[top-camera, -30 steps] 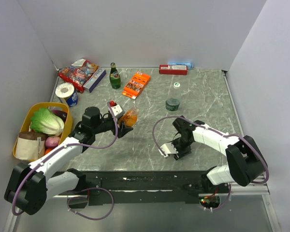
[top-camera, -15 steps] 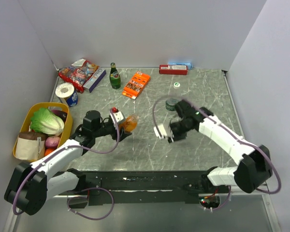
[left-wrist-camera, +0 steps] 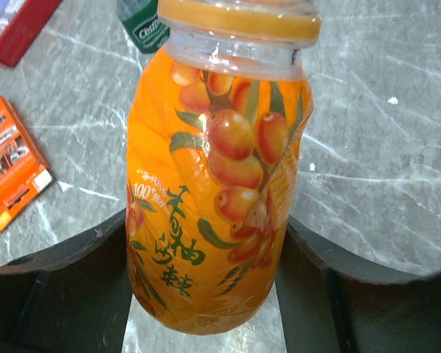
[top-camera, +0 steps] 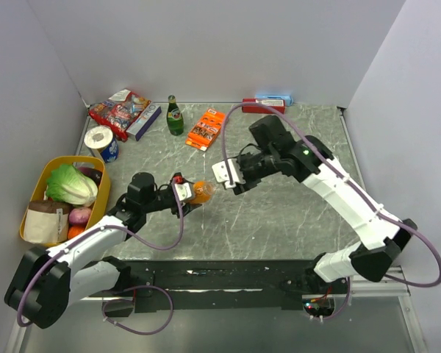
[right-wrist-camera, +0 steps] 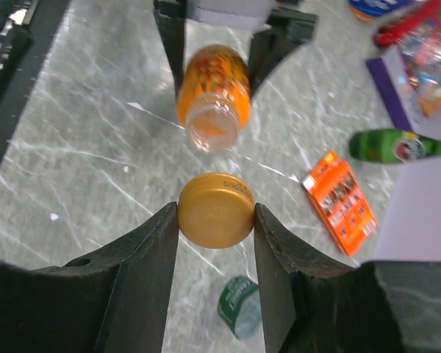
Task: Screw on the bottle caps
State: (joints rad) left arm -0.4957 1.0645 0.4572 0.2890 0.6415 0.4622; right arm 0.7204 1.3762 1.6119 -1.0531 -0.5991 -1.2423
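- Since one second ago, the right gripper (top-camera: 234, 175) has swung from the near centre of the table (top-camera: 294, 213) to far-left of its earlier spot, and the orange bottle (top-camera: 199, 191) has stayed sideways in the left gripper.
- Right jaws are clamped on the rim of the orange-brown cap (right-wrist-camera: 215, 209).
- That cap faces the open bottle mouth, near it but apart.
- Left gripper (left-wrist-camera: 206, 257) jaws are clenched on the bottle body, neck pointing right.
- The dark green bottle (right-wrist-camera: 239, 307) sits on the table to the left of the cap.
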